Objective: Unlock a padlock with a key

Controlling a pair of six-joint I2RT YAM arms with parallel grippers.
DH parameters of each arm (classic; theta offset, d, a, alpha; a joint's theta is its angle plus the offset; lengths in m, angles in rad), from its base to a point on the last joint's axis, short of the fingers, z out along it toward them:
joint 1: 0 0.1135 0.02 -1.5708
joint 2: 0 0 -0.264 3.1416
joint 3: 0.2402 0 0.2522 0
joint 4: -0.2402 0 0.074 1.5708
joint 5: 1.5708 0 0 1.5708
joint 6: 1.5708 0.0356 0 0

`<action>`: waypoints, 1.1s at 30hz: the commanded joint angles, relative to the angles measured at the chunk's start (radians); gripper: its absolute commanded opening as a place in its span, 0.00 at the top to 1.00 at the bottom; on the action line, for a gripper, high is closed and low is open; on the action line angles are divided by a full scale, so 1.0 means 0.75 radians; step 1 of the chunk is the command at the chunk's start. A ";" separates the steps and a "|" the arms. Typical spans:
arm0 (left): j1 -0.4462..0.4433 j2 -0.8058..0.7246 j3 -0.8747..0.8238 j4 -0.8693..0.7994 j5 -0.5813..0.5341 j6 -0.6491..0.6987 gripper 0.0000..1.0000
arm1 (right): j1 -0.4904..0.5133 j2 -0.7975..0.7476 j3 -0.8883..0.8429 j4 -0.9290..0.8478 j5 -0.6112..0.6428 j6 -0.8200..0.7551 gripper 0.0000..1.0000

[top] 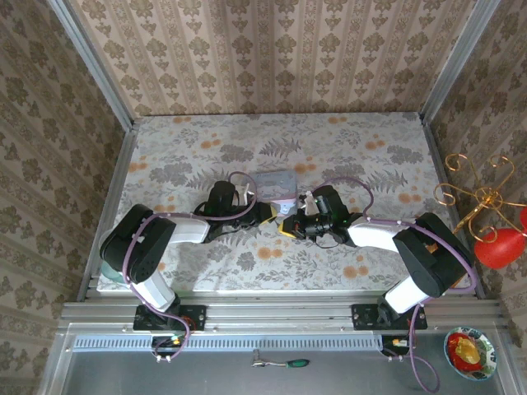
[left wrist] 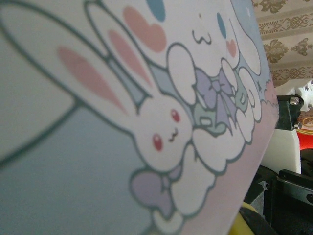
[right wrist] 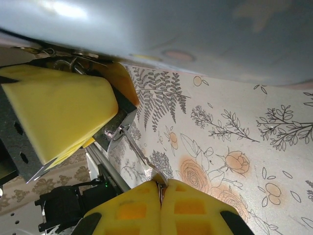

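Pressing almost against the left wrist lens, the pale-blue tin [left wrist: 98, 161] is showing its printed face: a white rabbit with pink-lined ears and red eyes, a second white long-eared figure with blue eyes, lilac bows, a pink heart, and a pink band running along the edge.

At the right wrist, the yellow pads [right wrist: 132, 210] of the right gripper [right wrist: 161, 188] are sitting close to the lens, its jaws pressing together on the thin silvery key [right wrist: 139, 154]. The key is slanting up and left into the padlock [right wrist: 115, 128], a small dark block with a bright metal edge. The jaws of the left gripper [right wrist: 119, 100] are clamping on the padlock, under the tin's pale overhanging side.

Behind them the bench [right wrist: 234, 147] is spreading out under a pale covering printed with grey ferns and orange roses. From above, both arms are meeting nose to nose at mid-bench, just on the near side of the tin.

Beige damask wallpaper [top: 272, 58] is lining three sides of the bench, with aluminium posts [top: 90, 62] standing at the corners and a metal rail [top: 280, 313] carrying the arm bases. A green-handled screwdriver [top: 288, 363] is lying in the trough below the rail. Off to the right, a gold wire stand [top: 478, 197], a red ornament [top: 498, 247] and a small colourful dish [top: 469, 350] are sitting outside the enclosure.
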 commanded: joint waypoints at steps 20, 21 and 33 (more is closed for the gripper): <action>-0.139 0.055 -0.004 -0.029 0.217 0.014 0.92 | -0.025 -0.022 0.042 0.419 0.113 0.136 1.00; -0.138 0.055 -0.006 -0.021 0.210 0.008 0.92 | -0.013 -0.018 0.049 0.417 0.115 0.138 1.00; -0.116 0.025 -0.020 0.140 -0.001 -0.108 0.93 | 0.129 0.084 0.021 0.545 0.148 0.217 1.00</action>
